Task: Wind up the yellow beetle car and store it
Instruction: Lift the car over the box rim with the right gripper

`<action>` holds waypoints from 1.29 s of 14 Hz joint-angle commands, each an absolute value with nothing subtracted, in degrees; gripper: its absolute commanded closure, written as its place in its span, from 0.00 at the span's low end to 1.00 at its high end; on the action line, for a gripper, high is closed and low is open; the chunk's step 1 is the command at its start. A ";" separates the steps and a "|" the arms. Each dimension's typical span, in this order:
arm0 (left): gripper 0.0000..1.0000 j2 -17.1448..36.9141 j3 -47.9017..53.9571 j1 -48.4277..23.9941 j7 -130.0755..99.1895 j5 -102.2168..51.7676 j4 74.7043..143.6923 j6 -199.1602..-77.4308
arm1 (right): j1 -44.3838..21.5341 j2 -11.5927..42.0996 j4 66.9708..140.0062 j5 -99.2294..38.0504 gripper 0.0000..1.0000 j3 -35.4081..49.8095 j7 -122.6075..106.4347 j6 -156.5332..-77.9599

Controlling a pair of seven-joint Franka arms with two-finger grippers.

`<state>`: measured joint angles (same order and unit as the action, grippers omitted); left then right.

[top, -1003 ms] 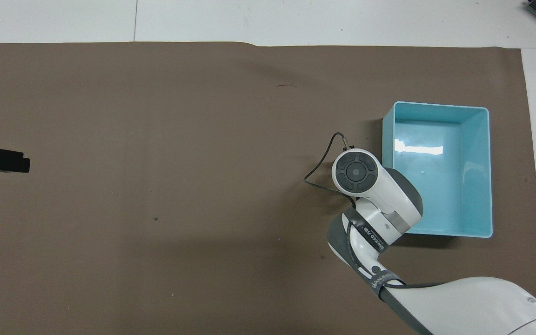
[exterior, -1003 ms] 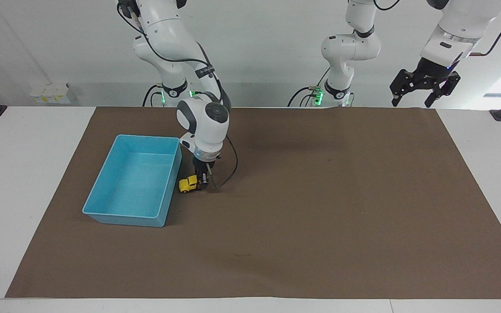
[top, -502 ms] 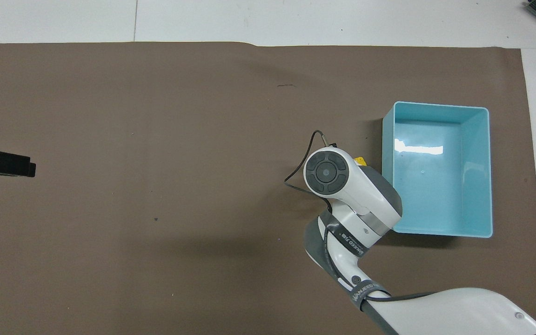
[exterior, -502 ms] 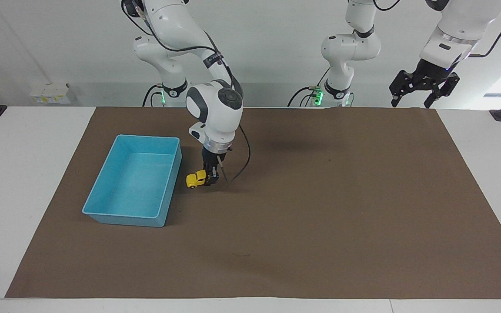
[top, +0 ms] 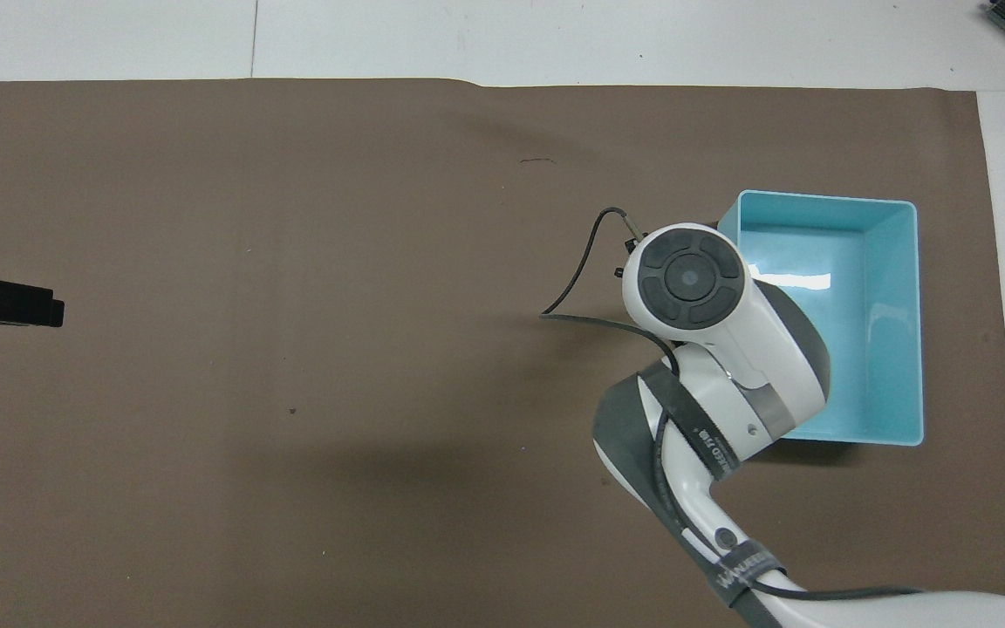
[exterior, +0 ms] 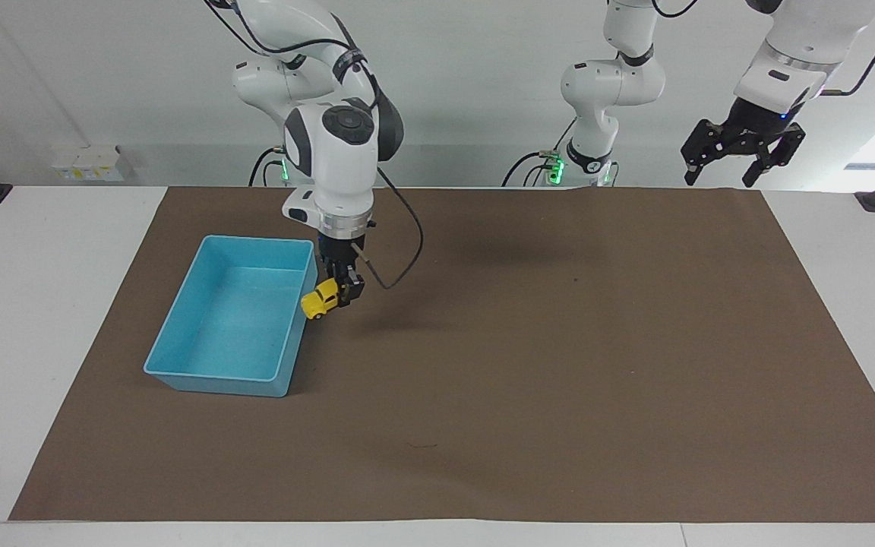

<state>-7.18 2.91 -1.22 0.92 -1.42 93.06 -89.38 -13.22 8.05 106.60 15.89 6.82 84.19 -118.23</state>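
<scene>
R gripper [exterior: 340, 292] up in air, fingers clenched on car [exterior: 320, 299], tail end pinched, nose tipped down toward bin [exterior: 179, 334]. Car hangs over bin's wall on the side toward worktop middle, clear of mat [exterior: 559, 365]. Looks like store step: car raised so it clears the rim before drop. L gripper [exterior: 741, 148] waits high over its own end, fingers spread, holding nothing.

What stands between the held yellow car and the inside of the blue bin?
Only the blue bin's own side wall. The right gripper, shut on the yellow beetle car, holds it in the air at that wall's rim. The bin looks empty. The left gripper waits, open, above the table's other end.
</scene>
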 commanded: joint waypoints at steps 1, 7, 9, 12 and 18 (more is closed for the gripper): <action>0.00 -7.21 2.90 -1.06 0.88 -2.11 92.81 -89.30 | -10.82 6.16 107.05 14.50 1.00 6.94 73.69 -117.77; 0.00 -7.38 2.72 -0.44 1.05 -2.11 92.90 -88.51 | -3.88 3.43 107.31 11.00 1.00 6.77 44.44 -117.77; 0.00 -7.38 2.73 -0.44 1.05 -2.11 92.90 -88.51 | -0.81 3.08 108.10 9.32 1.00 6.77 35.90 -117.86; 0.00 -7.38 2.72 -0.35 1.05 -2.11 92.90 -88.51 | 3.32 2.90 108.54 6.16 1.00 6.68 23.78 -118.65; 0.00 -7.38 2.72 -0.35 1.05 -2.11 92.90 -88.51 | 8.79 2.11 111.08 4.31 1.00 6.68 4.24 -121.72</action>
<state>-7.18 2.42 -1.18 0.89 -1.42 93.06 -89.20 7.67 4.33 107.98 5.91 6.32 9.13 -119.75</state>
